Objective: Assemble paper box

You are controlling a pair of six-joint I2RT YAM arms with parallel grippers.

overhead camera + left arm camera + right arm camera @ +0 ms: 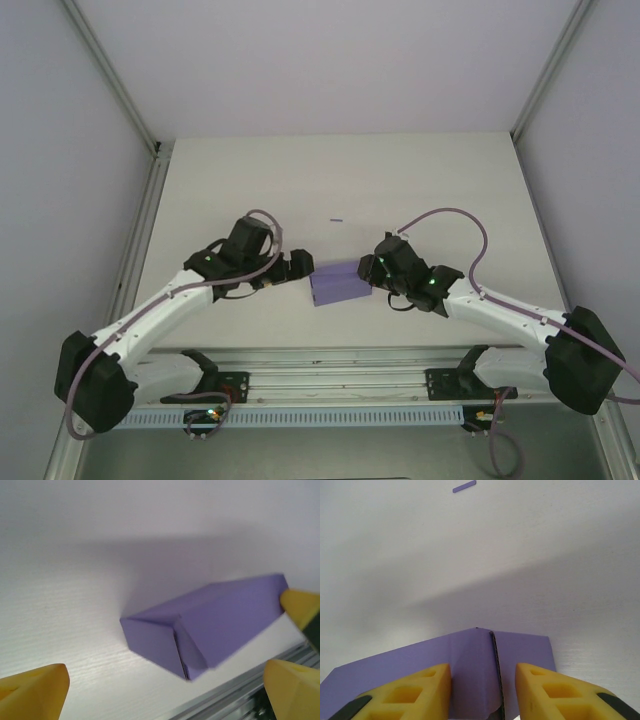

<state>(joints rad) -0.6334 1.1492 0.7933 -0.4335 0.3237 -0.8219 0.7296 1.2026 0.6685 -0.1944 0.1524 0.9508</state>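
As left jaws stand apart beside paper box (336, 284) | right jaws clamp its end

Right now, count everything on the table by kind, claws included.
Purple box: 1
Purple paper strip: 1
Claws: 2, the left claw and the right claw
Total: 4

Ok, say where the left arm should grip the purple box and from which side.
Probably the paper box at its left end, jaws across the long side walls, coming from the left. It is opened out and held up, that end faces the open left gripper, and the right gripper sits at the other end.
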